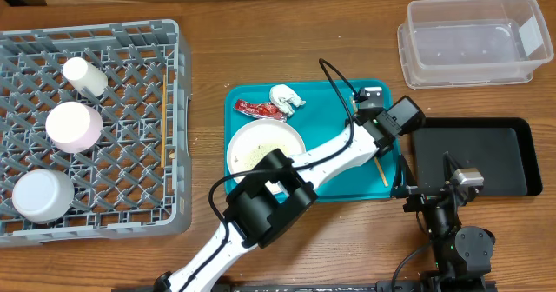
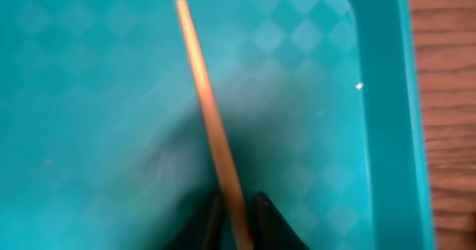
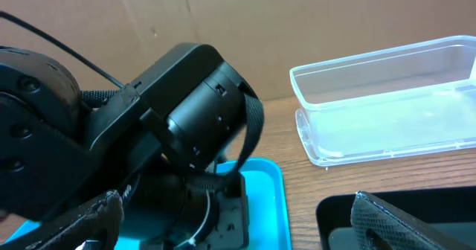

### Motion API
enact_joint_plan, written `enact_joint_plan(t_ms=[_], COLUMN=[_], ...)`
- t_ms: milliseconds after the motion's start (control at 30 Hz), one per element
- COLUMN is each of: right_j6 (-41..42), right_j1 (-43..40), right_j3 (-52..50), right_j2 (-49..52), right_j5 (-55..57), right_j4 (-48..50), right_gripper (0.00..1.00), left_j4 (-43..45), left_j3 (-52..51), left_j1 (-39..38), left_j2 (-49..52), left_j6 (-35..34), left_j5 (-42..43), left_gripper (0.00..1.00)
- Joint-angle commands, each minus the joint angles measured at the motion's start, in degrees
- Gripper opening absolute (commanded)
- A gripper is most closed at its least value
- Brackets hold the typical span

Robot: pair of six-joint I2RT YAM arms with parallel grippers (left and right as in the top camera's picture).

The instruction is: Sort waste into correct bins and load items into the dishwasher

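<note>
**A:** What surface is this?

**B:** A brown wood-grain table (image 1: 287, 40). The biggest thing on it is the square grey plastic dish rack (image 1: 184, 109) at the left, an open lattice with raised walls.

**A:** And next in size?

**B:** The glossy teal tray (image 1: 352, 186) in the middle, faintly chequered. To its right is the shallow black tray (image 1: 486, 153), matte and rectangular. The clear plastic tub (image 1: 469, 70) with its rim stands behind that.

**A:** The dishes?

**B:** The round white plate (image 1: 252, 149) lies on the teal tray. In the rack are the pinkish bowl (image 1: 73, 125), the white bowl (image 1: 41, 195) and the white cup (image 1: 84, 76).

**A:** Waste?

**B:** The crumpled tissue (image 1: 287, 97) and the crinkled red wrapper (image 1: 259, 109) sit side by side on the teal tray, behind the plate.

**A:** The arms?

**B:** The left gripper (image 2: 239, 228) is closing around a thin wooden chopstick (image 2: 204, 101) lying near the tray's right edge. A second chopstick (image 1: 163, 127) lies in the rack by its right wall. The right gripper (image 3: 238, 224) hangs over the black tray, its textured fingers (image 3: 379, 220) spread wide.
</note>
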Motion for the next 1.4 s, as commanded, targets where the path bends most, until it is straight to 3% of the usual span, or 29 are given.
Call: enact_joint_plan(t_ms=[0,367,600,933,1067,1267,1367], right_j6=[0.2,0.2,0.2,0.2,0.2,0.2,0.2], right_j1=[-0.3,-0.3,-0.3,-0.3,-0.3,-0.3,-0.3], right_j3=[-0.6,-0.6,-0.6,-0.6,-0.6,-0.6,-0.6], right_j2=[-0.6,-0.6,-0.6,-0.6,-0.6,-0.6,-0.6], right_j5=[0.3,0.3,0.3,0.3,0.3,0.3,0.3], right_j4=[0.3,0.3,0.3,0.3,0.3,0.3,0.3], right_gripper=[1.0,1.0,1.0,1.0,1.0,1.0,1.0], left_j4=[0.0,-1.9,-10.5,-28.5,-35.1,-46.2,-49.0], left_j3=[-2.4,-2.3,0.8,6.1,6.1,6.1,6.1], left_j1=[0.7,4.2,9.0,18.9,24.2,34.0,38.6], left_j2=[3.6,3.0,-3.5,-19.3,-24.7,-30.1,-30.2], left_j6=[-0.9,1.1,4.4,21.5,27.3,27.8,33.3], left_j5=[9.9,12.4,15.5,20.5,19.1,9.4,7.8], left_gripper=[0.06,0.04,0.04,0.04,0.04,0.04,0.04])
